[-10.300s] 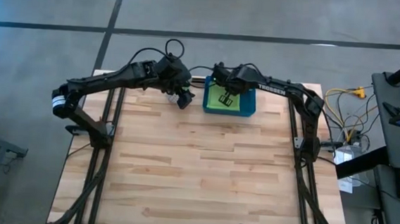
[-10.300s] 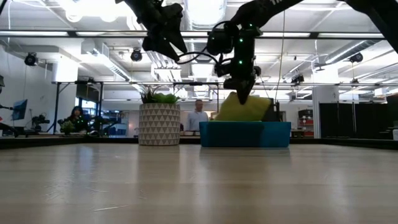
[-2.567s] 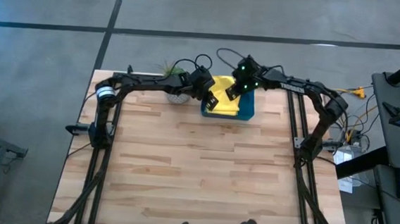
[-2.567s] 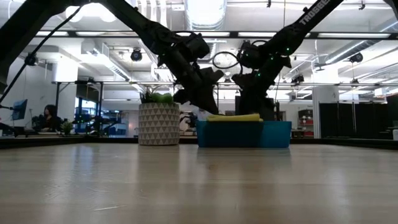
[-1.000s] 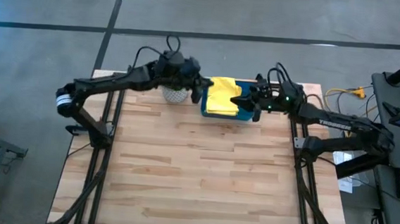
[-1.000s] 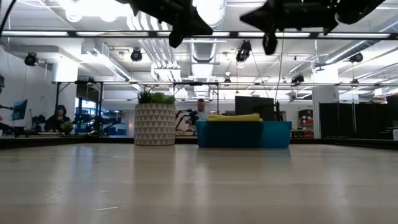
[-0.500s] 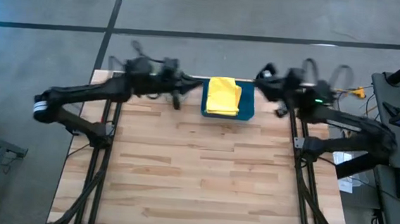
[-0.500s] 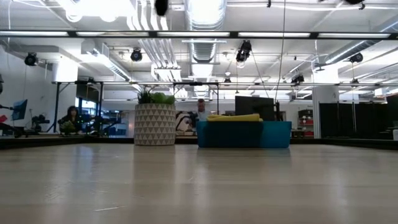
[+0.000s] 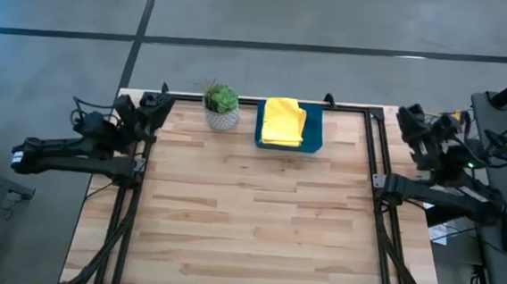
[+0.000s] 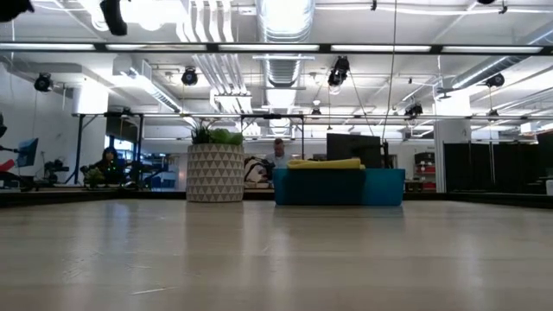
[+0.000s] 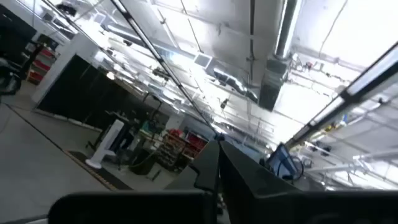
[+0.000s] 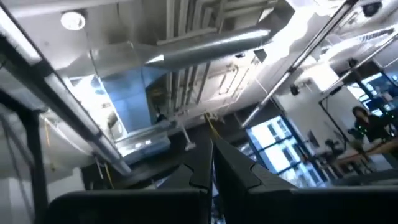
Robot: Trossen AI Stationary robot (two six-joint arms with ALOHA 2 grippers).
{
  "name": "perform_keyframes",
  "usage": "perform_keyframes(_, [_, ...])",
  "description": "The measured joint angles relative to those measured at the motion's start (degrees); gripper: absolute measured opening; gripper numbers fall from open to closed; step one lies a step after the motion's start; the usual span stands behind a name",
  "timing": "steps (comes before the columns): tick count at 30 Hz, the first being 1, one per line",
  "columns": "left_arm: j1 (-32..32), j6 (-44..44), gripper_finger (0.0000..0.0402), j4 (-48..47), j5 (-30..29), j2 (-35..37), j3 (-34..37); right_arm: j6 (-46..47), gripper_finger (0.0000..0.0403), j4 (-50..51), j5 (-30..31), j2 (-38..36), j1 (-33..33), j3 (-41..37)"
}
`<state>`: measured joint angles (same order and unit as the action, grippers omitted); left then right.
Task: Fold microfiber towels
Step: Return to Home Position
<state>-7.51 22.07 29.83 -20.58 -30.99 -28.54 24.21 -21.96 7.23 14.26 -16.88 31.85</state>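
Yellow towel (image 9: 283,122) folded, lying on top in the teal-blue tray (image 9: 315,139) at the middle of the table's (image 9: 248,222) far edge.

It sits between my two pincers along that edge. My left gripper (image 11: 216,148) is by the far left corner and my right gripper (image 12: 211,148) by the far right. Each is well apart from the tray and about equally far, so I cannot call either nearer. The fold's long axis runs, only slightly, from far to near. Both pairs of fingers are pressed together on nothing. By count I see one towel, with any beneath it hidden, one tray, and one potted plant (image 9: 221,107) just beside the tray on my left arm's side. I judge the folding done, with only parking the arms left.
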Motion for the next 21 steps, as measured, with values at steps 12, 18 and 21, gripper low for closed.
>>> perform_keyframes(12, [0.59, 3.11, 0.0000, -4.50, -4.51, 24.09, 12.91, 5.61, 0.0009, 14.59, 1.31, -11.07, 0.01, -0.35])
perform_keyframes(18, [0.88, 6.16, 0.0000, -1.09, -7.01, 29.06, 22.74, 12.05, 0.0009, -5.50, 1.92, -13.42, 0.07, -13.71])
perform_keyframes(21, [1.29, 11.30, 0.0000, 4.24, -6.92, 26.64, 26.39, 15.64, 0.0009, -11.87, 2.52, -14.18, 0.28, -20.38])
